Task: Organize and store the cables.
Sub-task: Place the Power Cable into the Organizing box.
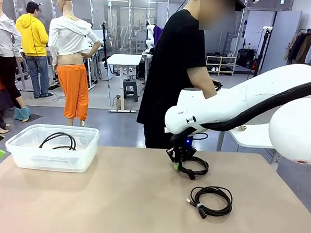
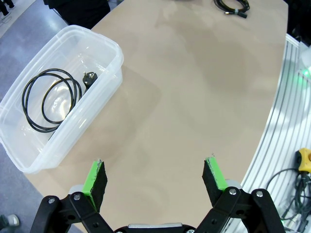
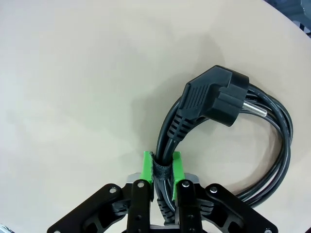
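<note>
Tan table (image 1: 114,198): clear bin (image 1: 49,160) left, coiled cable (image 1: 212,189) right.

Was lit brightly and evenly from overhead, showed soft shadows on the table (image 2: 194,97), looked sharp, bowed at wrist-view edges.

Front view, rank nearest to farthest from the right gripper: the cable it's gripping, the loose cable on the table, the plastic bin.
1. The gripped cable: clamped in the right gripper, mid-table.
2. The loose cable: lying on the table, nearer the robot and a little to its right.
3. The plastic bin: farthest, at the table's left end.
</note>
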`<state>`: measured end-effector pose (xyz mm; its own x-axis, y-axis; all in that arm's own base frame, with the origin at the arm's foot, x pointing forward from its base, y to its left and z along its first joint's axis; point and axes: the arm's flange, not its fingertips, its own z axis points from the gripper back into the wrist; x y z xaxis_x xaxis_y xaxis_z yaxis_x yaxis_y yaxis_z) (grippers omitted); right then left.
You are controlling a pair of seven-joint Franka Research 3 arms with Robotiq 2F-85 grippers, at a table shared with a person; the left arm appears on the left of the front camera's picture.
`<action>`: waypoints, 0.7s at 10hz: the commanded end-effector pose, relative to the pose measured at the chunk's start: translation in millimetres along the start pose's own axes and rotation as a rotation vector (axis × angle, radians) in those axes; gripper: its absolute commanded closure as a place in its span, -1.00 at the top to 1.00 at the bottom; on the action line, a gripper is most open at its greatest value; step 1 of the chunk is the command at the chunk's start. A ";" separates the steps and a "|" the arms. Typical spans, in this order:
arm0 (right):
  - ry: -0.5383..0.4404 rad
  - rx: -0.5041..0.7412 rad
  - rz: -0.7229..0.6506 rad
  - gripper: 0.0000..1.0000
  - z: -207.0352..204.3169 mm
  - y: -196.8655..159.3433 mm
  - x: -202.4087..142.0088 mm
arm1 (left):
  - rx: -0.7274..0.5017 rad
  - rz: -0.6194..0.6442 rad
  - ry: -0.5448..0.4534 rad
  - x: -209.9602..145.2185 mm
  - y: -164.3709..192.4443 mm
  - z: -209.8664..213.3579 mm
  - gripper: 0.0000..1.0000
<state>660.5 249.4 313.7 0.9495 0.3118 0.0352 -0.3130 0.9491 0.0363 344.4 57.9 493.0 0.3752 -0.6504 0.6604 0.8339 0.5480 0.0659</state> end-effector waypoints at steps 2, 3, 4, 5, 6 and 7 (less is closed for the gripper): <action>-0.030 -0.029 -0.039 -1.00 56.5 23.2 -9.6 | -0.007 0.011 0.015 0.8 -2.1 2.0 1.00; -0.034 -0.016 -0.043 -1.00 73.7 37.7 -12.7 | -0.007 0.011 0.015 0.8 -2.1 2.0 1.00; -0.046 -0.020 -0.052 -1.00 86.5 50.0 -14.9 | -0.007 0.011 0.015 0.8 -2.1 2.0 1.00; -0.068 -0.023 -0.043 -1.00 96.7 62.9 -18.5 | -0.007 0.011 0.015 0.8 -2.1 2.0 1.00; -0.105 -0.014 -0.011 -1.00 99.2 77.5 -21.6 | -0.007 0.011 0.015 0.8 -2.1 2.0 1.00; -0.137 -0.008 0.030 -1.00 97.9 96.3 -25.8 | -0.007 0.011 0.015 0.8 -2.1 2.0 1.00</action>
<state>616.0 315.4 421.5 0.9434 0.3125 0.1114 -0.3182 0.9473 0.0371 344.4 57.9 493.1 0.3752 -0.6504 0.6605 0.8338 0.5480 0.0660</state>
